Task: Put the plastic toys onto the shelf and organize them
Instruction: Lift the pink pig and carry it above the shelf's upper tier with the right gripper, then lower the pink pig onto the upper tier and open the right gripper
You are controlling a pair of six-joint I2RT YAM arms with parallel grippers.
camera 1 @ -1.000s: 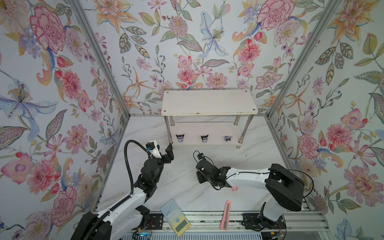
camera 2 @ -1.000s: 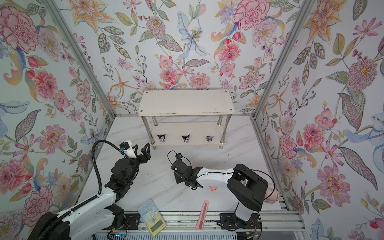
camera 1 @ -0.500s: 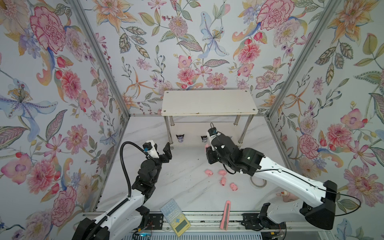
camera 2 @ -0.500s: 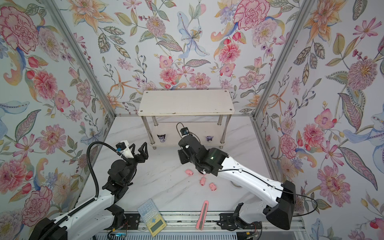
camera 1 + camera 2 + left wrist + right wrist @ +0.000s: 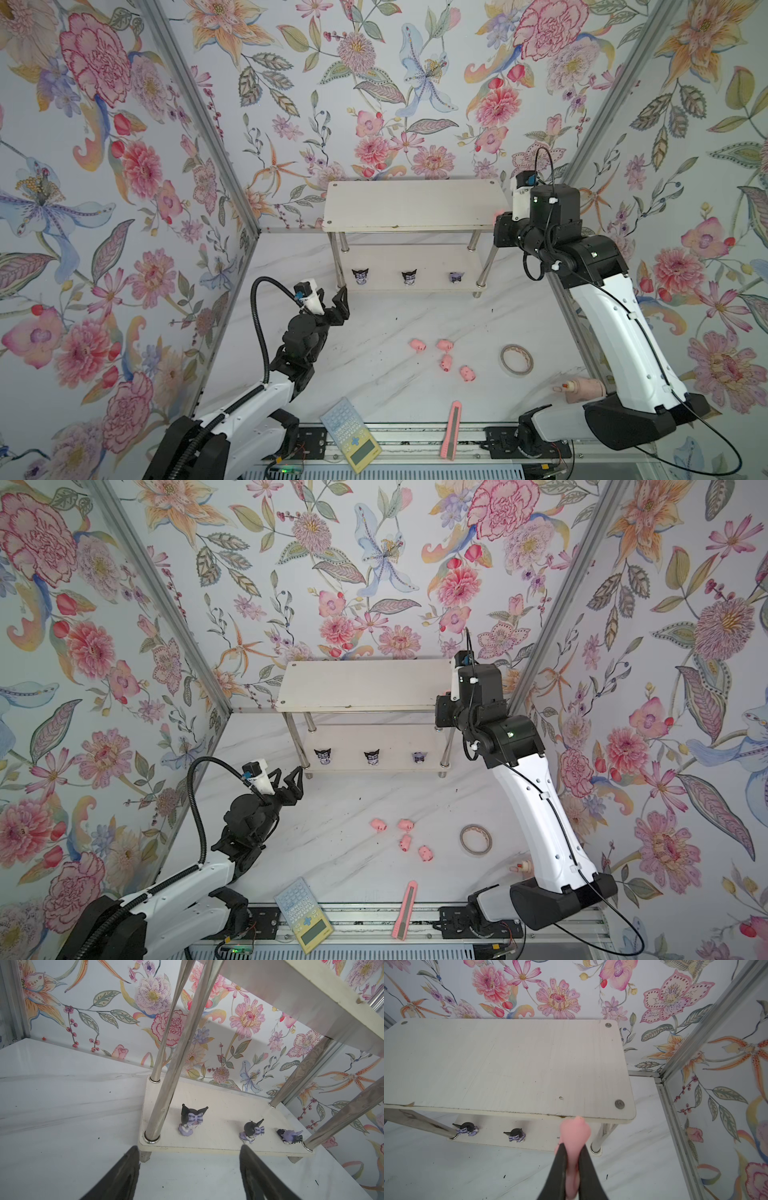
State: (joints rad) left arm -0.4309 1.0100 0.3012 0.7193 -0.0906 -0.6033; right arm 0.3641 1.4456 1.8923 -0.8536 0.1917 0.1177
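Observation:
The white two-tier shelf stands against the back wall. Three black-and-purple figurines sit in a row on its lower board, also seen in the left wrist view. Its top board is bare. Several pink pigs lie on the table in front. My right gripper is shut on a pink pig, held at the right front corner of the top board. My left gripper is open with nothing in it, just off the lower board's left front corner.
A roll of tape lies right of the pigs. A pale calculator and a pink utility knife lie at the table's front edge. A beige bottle-like object rests by the right arm's base. Floral walls close three sides.
My right arm rose from the pigs at mid-table and swung to the shelf's right end, carrying one pig. The left arm barely moved and its jaws stayed open.

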